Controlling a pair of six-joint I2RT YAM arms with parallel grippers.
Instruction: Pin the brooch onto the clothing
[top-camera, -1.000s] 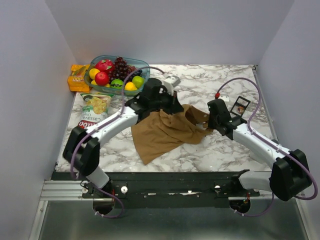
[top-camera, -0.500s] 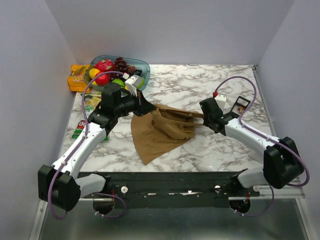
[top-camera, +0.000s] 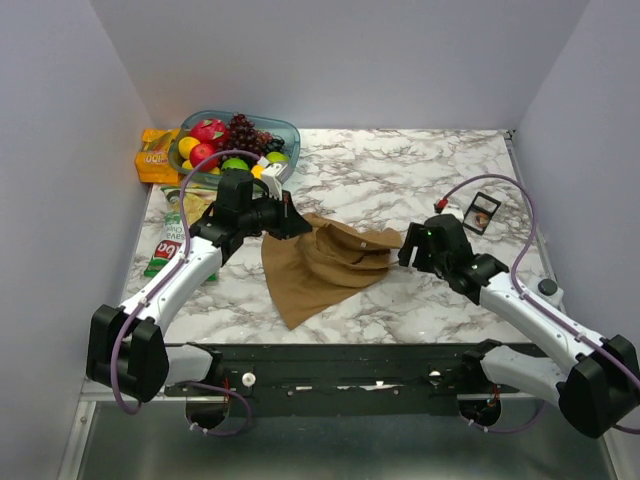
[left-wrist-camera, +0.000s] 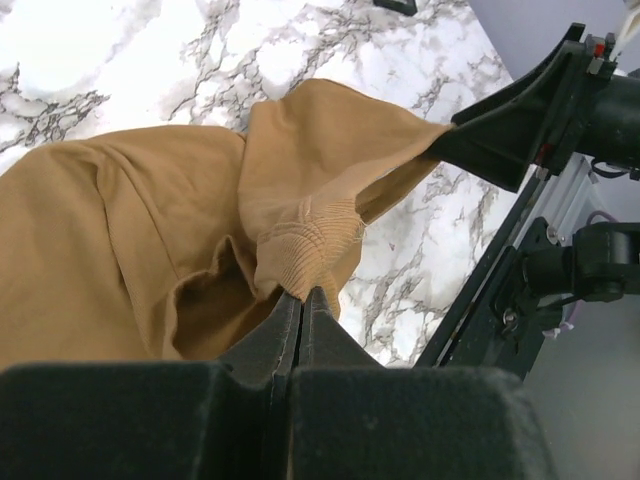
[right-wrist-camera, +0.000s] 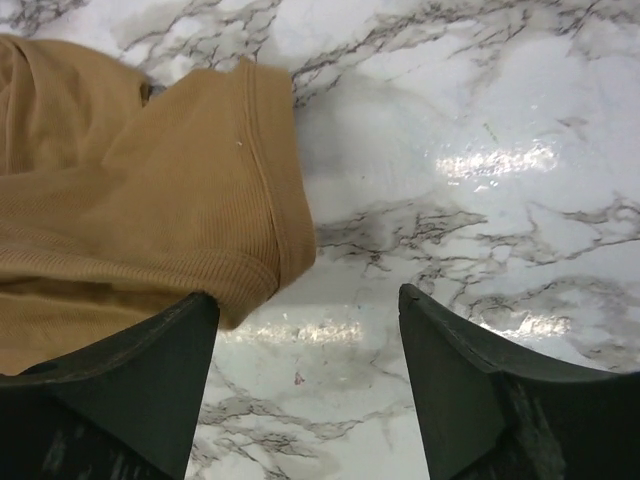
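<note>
Fabric is bunched at mid-table: the top (top-camera: 322, 262), tan-brown, lies crumpled on the marble table (top-camera: 420, 170), its upper part heaped in folds and one flat corner trailing toward the near edge. The left gripper (top-camera: 293, 220) sits at the top's upper left edge with its jaws pressed together on a pinch of the cloth. The left wrist view shows a ribbed hem gathered right at the fingertips (left-wrist-camera: 318, 305) and lifted off the marble there.

The right gripper (top-camera: 404, 250) is just beside the top's right edge, jaws spread apart and holding nothing. In the right wrist view the hemmed edge of the top reaches in from one side, close to the finger (right-wrist-camera: 150, 370) there, with bare marble between the two fingers. Whether that finger touches the cloth cannot be told.

The brooch (top-camera: 482, 215) shows only as a small reddish-pale speck in a black tray (top-camera: 492, 204), well apart from the top, to its right and a little farther back, beyond the right gripper. To the top's left lies a chips bag (top-camera: 168, 248), partly under the left arm. Behind the top and to its left stand a fruit bowl (top-camera: 293, 130) and an orange packet (top-camera: 155, 158).
</note>
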